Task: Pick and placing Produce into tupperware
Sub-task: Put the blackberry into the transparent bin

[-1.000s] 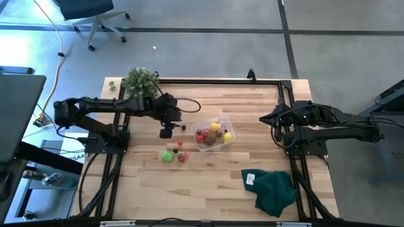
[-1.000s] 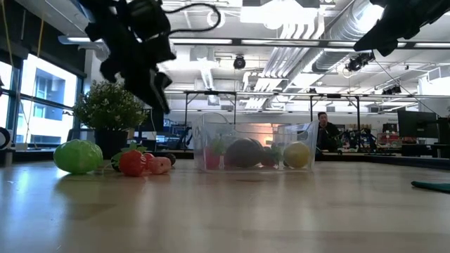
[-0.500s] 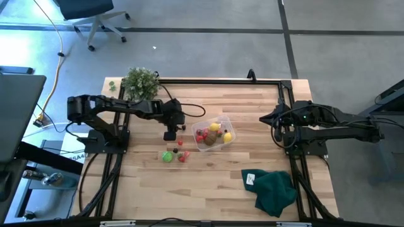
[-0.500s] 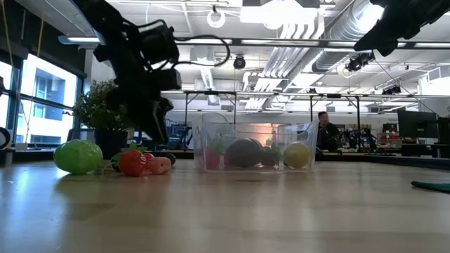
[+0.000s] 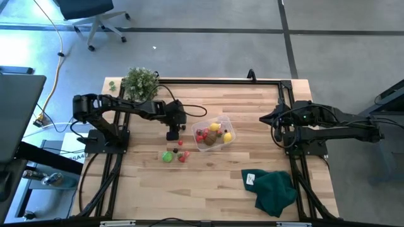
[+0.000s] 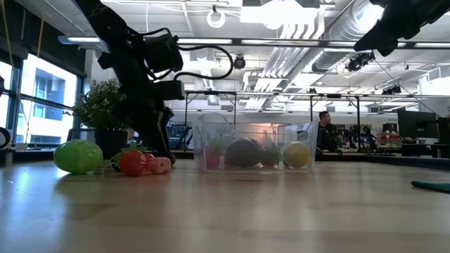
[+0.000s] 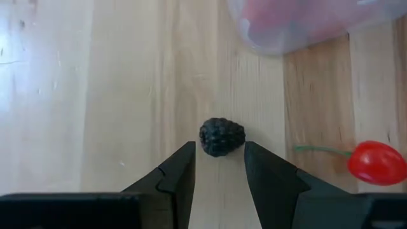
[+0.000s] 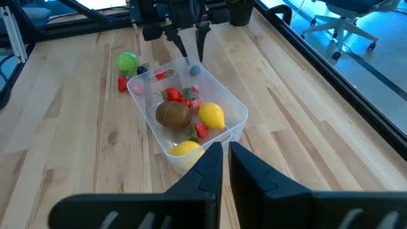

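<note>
A small black berry (image 7: 222, 136) lies on the wooden table just ahead of my left gripper (image 7: 219, 158). That gripper is open and low over the table, one fingertip on either side of the berry's near end and apart from it. It stands left of the clear tupperware (image 5: 214, 133), which holds brown, yellow and red produce. More produce lies loose on the table: a green ball (image 5: 166, 156), small red pieces (image 5: 182, 156) and a red one with a green stem (image 7: 375, 162). My right gripper (image 8: 222, 158) is shut and waits high at the table's right side.
A leafy potted plant (image 5: 140, 81) stands at the far left, behind my left arm. A dark green cloth (image 5: 274, 189) lies crumpled near the front right. Black frame rails (image 5: 221, 81) run along the table's far edge and both sides.
My left gripper has come down from well above the table to just over it, shifting slightly toward the tupperware and tipping further downward. Its fingers keep the same gap. The produce and the tupperware have stayed in place.
</note>
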